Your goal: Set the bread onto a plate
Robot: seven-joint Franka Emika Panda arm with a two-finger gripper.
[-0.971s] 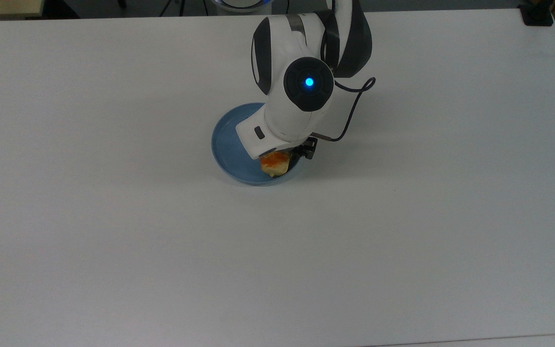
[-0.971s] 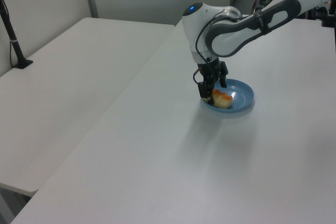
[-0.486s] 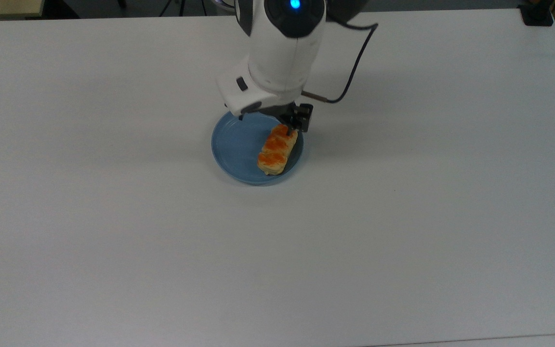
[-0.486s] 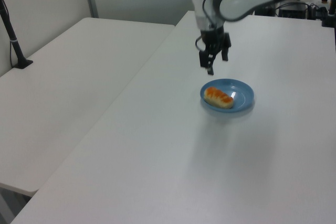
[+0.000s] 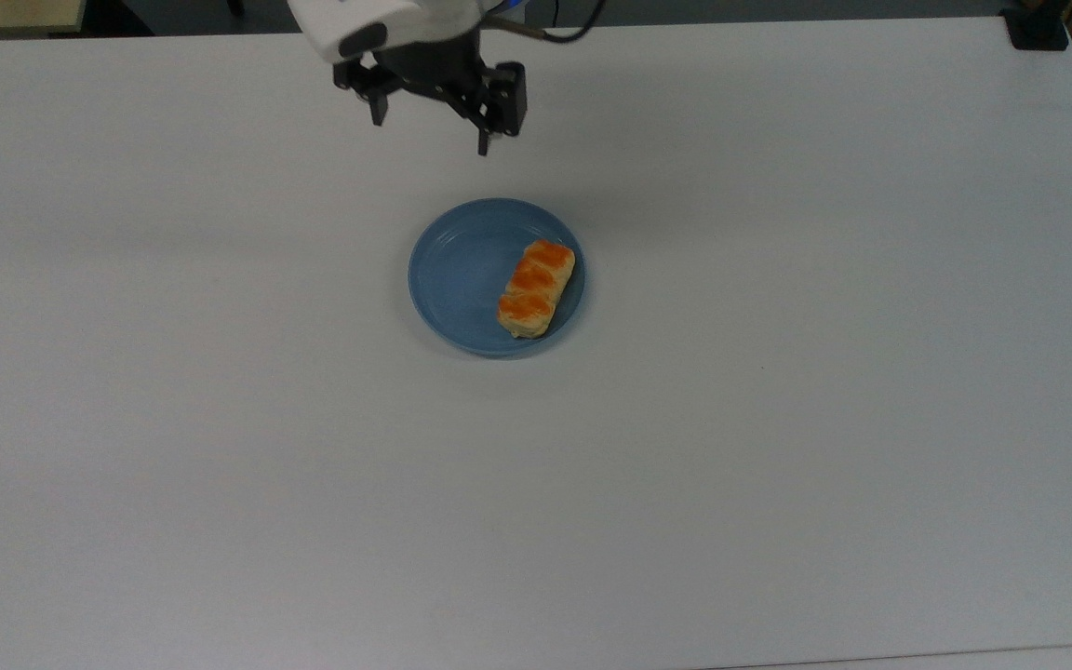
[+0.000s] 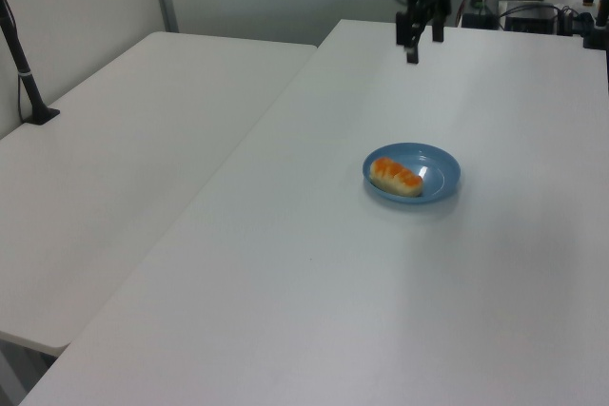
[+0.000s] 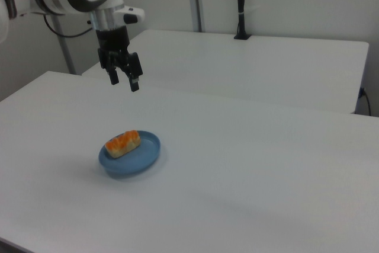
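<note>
The bread [image 5: 537,288], a pale loaf with orange-brown bumps, lies flat on the round blue plate [image 5: 458,276], toward the top view's right side of it. It also rests on the plate [image 6: 439,176] as the bread [image 6: 397,176] in the left view, and the bread [image 7: 123,143] sits on the plate [image 7: 141,157] in the right view. My gripper [image 5: 429,130] hangs high above the table, well clear of the plate, open with nothing between its black fingers. It appears raised as the gripper [image 6: 422,43] and the gripper [image 7: 122,80] too.
The plate stands near the middle of a wide white table [image 5: 778,419]. A second white table [image 6: 114,149] adjoins it on the left view's left. A black post [image 7: 240,4] stands on the far table in the right view.
My gripper let go of the bread on the plate, then rose and drew back toward the top view's upper left. The bread and plate have stayed put.
</note>
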